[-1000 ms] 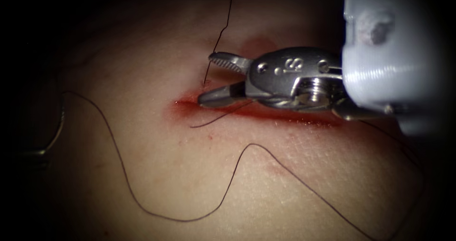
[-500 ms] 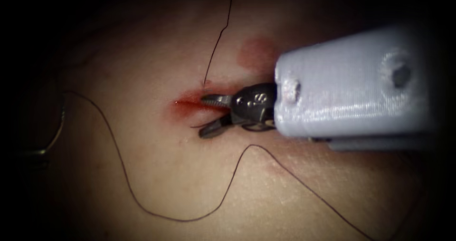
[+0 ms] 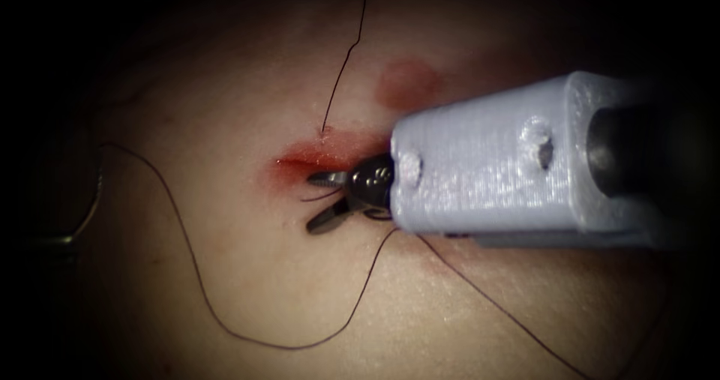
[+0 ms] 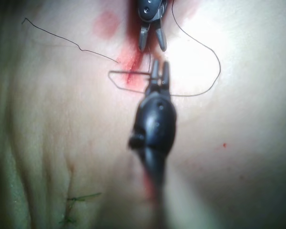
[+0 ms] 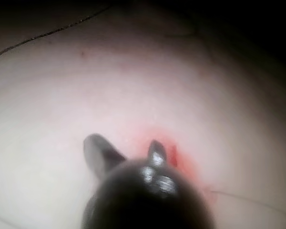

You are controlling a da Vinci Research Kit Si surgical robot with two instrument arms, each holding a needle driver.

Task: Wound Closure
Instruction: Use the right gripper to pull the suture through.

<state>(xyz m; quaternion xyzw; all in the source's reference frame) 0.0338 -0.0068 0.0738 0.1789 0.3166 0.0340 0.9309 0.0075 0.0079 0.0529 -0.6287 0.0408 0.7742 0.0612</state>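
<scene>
Tissue point(image 3: 262, 290) pale and moist, dim surroundings. Thread point(image 3: 195, 275) lies in a slack loop near side of the cut point(image 3: 330, 154). Right gripper point(image 3: 313, 201) at the cut's left end, jaws wide apart, holding nothing, a short thread end between them. Red fluid point(image 3: 296, 161) pooled there. Well left of the cut, out of the tissue: needle point(image 3: 94, 196), dim, beside left gripper point(image 3: 56, 241). Left wrist view adds this: left gripper point(image 4: 160, 64) closed on the needle point(image 4: 128, 73) near one end. Right wrist view confirms the spread jaws of the right gripper point(image 5: 126, 148).
</scene>
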